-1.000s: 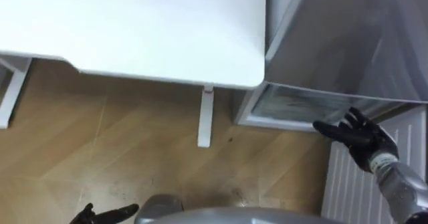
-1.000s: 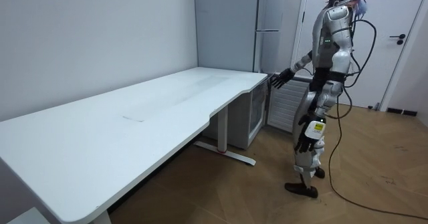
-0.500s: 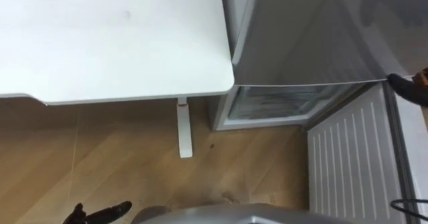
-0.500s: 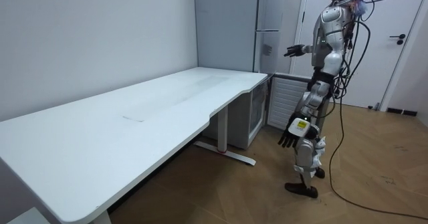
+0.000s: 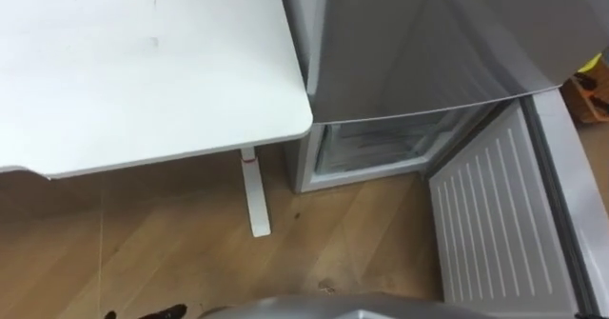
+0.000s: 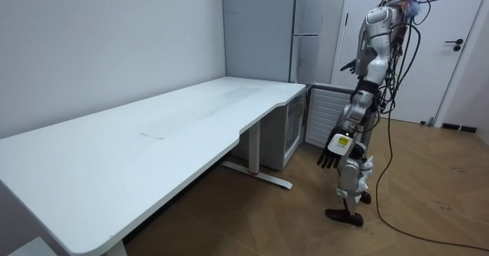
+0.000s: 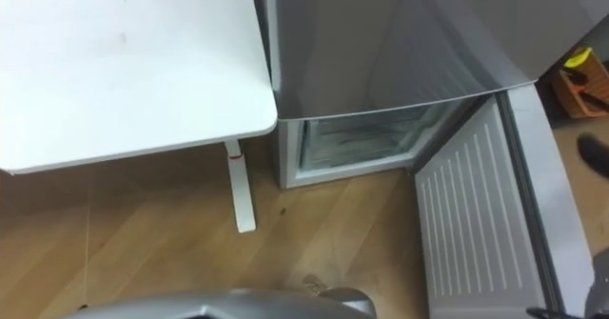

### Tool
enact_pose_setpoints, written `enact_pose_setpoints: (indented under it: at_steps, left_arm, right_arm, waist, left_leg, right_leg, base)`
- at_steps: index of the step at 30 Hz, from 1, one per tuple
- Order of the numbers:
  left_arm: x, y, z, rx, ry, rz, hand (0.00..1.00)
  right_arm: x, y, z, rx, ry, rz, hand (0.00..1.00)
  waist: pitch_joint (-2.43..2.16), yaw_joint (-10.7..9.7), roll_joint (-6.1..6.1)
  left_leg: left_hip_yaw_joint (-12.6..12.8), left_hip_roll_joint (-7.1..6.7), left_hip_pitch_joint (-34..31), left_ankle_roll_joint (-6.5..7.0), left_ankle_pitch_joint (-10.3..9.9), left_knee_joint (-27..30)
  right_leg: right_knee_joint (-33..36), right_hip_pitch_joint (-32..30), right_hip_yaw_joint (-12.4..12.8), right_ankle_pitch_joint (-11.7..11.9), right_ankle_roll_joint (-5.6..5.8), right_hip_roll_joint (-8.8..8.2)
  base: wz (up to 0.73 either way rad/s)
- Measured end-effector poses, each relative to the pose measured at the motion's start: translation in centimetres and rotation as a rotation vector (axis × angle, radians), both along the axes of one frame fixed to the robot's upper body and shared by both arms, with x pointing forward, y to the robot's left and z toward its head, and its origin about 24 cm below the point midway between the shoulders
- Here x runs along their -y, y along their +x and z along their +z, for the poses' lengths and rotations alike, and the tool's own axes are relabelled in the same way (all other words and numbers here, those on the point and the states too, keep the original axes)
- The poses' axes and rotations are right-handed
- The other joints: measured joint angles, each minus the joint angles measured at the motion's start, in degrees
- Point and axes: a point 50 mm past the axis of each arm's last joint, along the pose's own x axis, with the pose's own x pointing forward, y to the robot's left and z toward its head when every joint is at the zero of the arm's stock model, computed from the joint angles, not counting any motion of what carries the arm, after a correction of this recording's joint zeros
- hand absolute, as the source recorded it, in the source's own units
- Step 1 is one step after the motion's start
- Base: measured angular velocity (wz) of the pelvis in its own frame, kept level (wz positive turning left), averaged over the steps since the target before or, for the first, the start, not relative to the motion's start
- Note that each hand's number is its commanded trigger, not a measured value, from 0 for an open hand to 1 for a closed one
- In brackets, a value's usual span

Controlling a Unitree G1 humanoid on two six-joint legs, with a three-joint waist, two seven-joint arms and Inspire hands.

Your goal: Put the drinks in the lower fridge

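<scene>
I have the lower fridge (image 5: 376,148) open mid-frame, its door (image 5: 485,224) swung out to the lower right, nearer my raised right hand (image 6: 347,65), whose grip I cannot tell, than my left hand (image 6: 329,158), which hangs slack and empty

The table (image 5: 143,62) stands left of the fridge (image 5: 409,43), whose lower compartment (image 5: 381,148) lies open, its door (image 5: 485,233) swung out rightward.

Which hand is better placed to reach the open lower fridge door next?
Right, probably. The right hand is raised by the fridge, on the side of its open lower door; the left hand hangs low, nearer the table.
</scene>
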Motion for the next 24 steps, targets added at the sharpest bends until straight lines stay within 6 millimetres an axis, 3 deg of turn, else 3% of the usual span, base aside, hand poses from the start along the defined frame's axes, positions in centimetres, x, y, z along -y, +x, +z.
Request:
enact_pose_setpoints:
  at_steps: [7, 13, 18, 24]
  left_arm:
    - [-0.6, -0.8, 0.2, -0.03, 0.009, 0.041, 0.0]
    - [-0.8, -1.1, 0.1, -0.05, 0.014, 0.048, 0.0]
    - [-0.8, -1.8, 0.0, -0.086, 0.003, 0.052, 0.0]
    - [-0.8, -1.2, 0.0, -0.063, -0.007, 0.043, 0.0]
  right_arm:
    - [0.8, -4.2, -3.3, -0.166, 0.16, -0.116, 0.0]
    - [0.5, -6.4, -4.8, -0.187, 0.295, -0.174, 0.0]
    - [-0.1, -7.4, -5.6, -0.198, 0.366, -0.178, 0.0]
    - [-1.0, -8.9, -6.5, -0.214, 0.426, -0.171, 0.0]
  waist:
    - [0.05, 0.05, -0.92]
    - [0.15, 0.14, -0.86]
    - [0.39, 0.18, -0.56]
    - [0.5, 0.53, -0.92]
  left_leg:
    - [0.04, 0.21, -0.12, -0.03, -0.01, -0.04]
    - [0.02, 0.32, -0.04, -0.05, -0.03, 0.11]
    - [-0.07, 0.53, -0.06, -0.21, -0.15, 0.1]
    - [-0.33, 0.91, 0.07, -0.41, -0.36, 0.96]
  right_leg:
    - [0.07, 0.0, 0.03, 0.07, -0.11, 0.17]
    - [0.03, 0.09, 0.19, 0.19, -0.32, 0.31]
    - [-0.03, 0.07, 0.35, 0.32, -0.52, 0.44]
    - [-1.24, 1.31, -0.04, 0.84, -0.7, 0.99]
  base:
    - [0.01]
    - [0.0]
    - [-0.01]
    - [0.02]
